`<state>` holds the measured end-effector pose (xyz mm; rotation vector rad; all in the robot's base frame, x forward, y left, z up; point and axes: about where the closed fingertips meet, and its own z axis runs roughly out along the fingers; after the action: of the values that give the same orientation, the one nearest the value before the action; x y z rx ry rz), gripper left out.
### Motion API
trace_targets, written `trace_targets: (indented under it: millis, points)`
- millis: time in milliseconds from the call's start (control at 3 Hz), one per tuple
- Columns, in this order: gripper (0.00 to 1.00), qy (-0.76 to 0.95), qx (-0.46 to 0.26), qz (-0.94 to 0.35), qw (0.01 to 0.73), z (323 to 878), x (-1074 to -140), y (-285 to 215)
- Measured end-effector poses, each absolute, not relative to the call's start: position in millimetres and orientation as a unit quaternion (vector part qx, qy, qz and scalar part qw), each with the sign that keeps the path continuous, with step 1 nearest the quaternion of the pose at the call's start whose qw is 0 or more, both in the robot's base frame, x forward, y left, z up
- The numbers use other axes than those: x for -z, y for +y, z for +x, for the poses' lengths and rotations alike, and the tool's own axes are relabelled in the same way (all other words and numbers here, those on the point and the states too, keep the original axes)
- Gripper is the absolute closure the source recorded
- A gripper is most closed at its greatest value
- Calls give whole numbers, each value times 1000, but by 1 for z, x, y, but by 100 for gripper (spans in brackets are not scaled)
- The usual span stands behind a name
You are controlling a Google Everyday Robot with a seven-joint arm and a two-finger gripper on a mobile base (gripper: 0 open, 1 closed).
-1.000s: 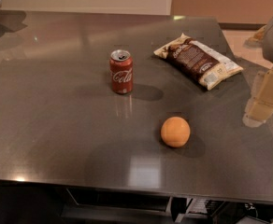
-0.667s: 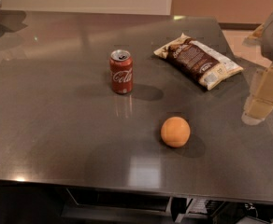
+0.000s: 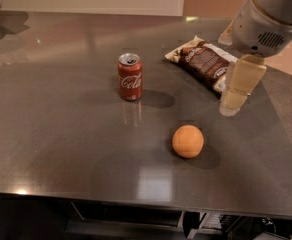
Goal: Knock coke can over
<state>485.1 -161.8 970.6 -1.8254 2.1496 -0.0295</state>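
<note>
A small red aluminium coke can (image 3: 130, 77) with white script and a silver top stands upright left of centre on a dark grey, glossy table (image 3: 56, 139). The robot's pale, translucent gripper (image 3: 233, 101) hangs at the right, over the near end of a brown-and-white snack bag (image 3: 202, 60), well apart from the can; it is open. A round orange fruit (image 3: 188, 141) sits nearer, between can and gripper.

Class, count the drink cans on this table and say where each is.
1. The coke can stands upright, left of the snack bag and behind the orange ball. The claw hangs to the right, near the bag.
</note>
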Motion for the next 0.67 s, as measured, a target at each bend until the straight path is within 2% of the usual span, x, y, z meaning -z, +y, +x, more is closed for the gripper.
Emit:
trace_targets:
  millis: [667]
  points:
    - [0,744,-23,-643,184,531,-940,-93]
